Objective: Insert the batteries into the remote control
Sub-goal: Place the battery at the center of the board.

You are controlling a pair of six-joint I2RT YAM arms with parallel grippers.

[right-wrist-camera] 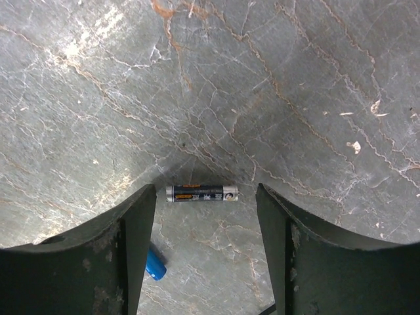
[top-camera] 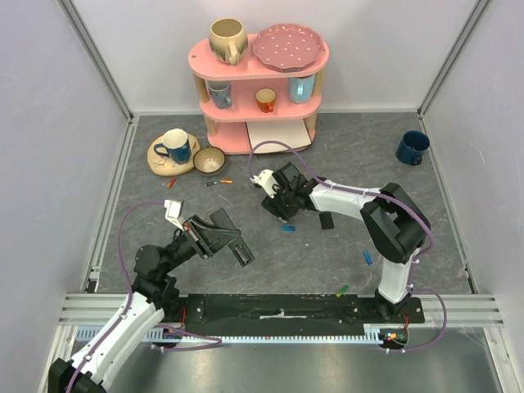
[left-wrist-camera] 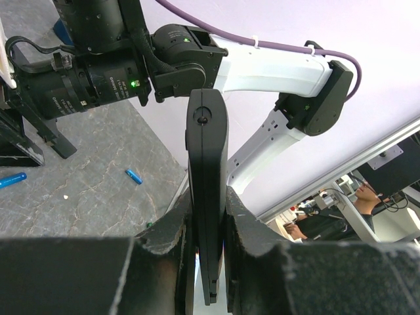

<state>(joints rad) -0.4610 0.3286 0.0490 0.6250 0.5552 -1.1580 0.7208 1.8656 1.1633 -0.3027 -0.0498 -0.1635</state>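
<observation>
Right hand (right-wrist-camera: 205,197) splayed astride battery (right-wrist-camera: 201,193)

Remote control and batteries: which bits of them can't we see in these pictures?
Left wrist view: the remote control shows edge-on, so no battery slot can be seen; its lower end shows between the left pincer's fingers.
Top view: the remote control can be told from the pincer holding it, with its open battery slot in view.
Right wrist view: a blue battery is half hidden behind the right pincer.
</observation>
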